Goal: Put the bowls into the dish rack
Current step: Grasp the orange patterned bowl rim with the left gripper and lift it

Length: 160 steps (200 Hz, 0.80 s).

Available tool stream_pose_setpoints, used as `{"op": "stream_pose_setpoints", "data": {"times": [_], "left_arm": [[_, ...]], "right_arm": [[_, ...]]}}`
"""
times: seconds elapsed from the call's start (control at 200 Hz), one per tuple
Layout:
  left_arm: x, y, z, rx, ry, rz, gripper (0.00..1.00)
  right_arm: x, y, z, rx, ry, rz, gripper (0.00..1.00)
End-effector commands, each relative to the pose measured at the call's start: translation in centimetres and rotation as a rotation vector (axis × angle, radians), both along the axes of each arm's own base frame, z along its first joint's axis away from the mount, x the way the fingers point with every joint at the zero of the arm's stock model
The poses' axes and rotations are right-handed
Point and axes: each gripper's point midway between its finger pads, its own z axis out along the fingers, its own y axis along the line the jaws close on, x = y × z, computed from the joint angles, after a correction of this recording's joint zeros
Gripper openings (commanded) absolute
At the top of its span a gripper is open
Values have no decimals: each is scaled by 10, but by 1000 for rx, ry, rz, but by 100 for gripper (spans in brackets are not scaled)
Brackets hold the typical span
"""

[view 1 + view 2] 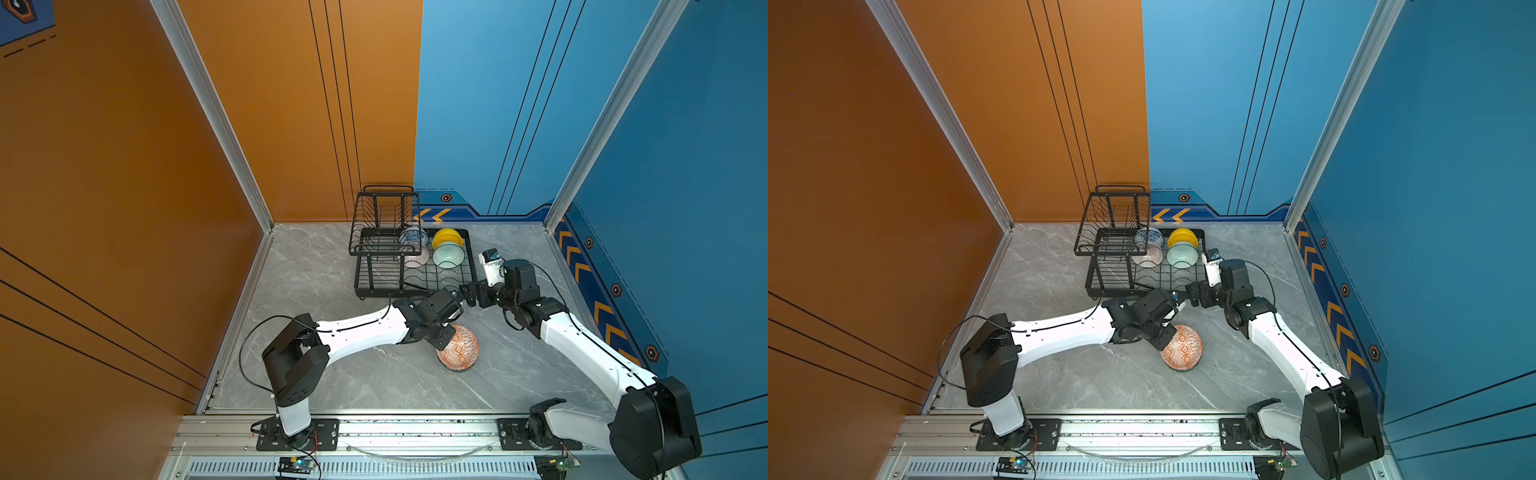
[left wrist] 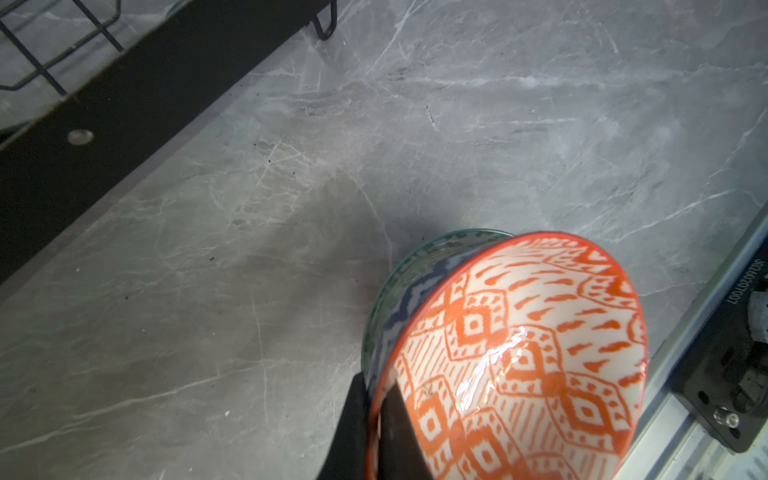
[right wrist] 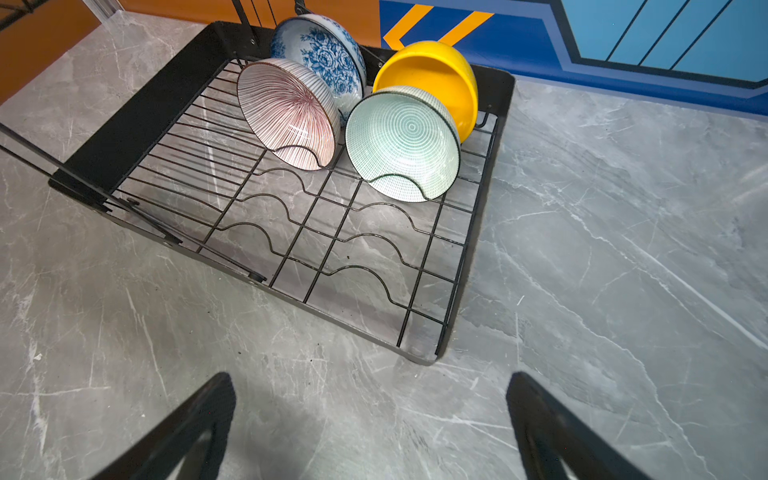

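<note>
The left gripper (image 2: 376, 401) is shut tight on the rim of the orange-white bowl (image 2: 519, 353), with one black finger inside the bowl and one outside. In both top views this bowl is a little below the middle of the frame, on the gray table (image 1: 332, 374), in front of the dish rack (image 1: 376, 291). The bowl is tilted a little. Under it sits the green-white bowl (image 2: 399, 286), and only its rim and a bit of its wall show. The right gripper (image 3: 370, 382) has its fingers spread wide and holds nothing. In a top view it hangs just by the rack's near right corner, close to the left gripper's wrist. Four bowls stand on edge in the lower part of the rack, in its far right part, near the middle of both top views. The blue-white floral bowl (image 3: 328, 54) and the yellow bowl (image 3: 432, 70) are at the back. The pink striped bowl (image 3: 286, 112) and the pale mint bowl (image 3: 403, 141) lean just in front of them. The rack's raised basket (image 1: 384, 216) has no bowl in it.
</note>
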Motion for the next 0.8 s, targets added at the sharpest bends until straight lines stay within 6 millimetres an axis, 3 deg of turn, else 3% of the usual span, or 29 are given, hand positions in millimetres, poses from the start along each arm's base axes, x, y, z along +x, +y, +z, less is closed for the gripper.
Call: {"op": "stream_pose_setpoints", "data": {"times": [0.0, 0.26, 0.401, 0.796], "left_arm": [[8, 4, 30, -48, -53, 6, 0], [19, 30, 61, -103, -123, 56, 0], [31, 55, 82, -128, -193, 125, 0], [65, 111, 128, -305, -388, 409, 0]], "right_arm": [[-6, -5, 2, 15, 5, -17, 99], [-5, -12, 16, 26, -31, -63, 99], [-4, -13, 31, 63, -54, -76, 100], [-23, 45, 83, 256, -15, 118, 100]]}}
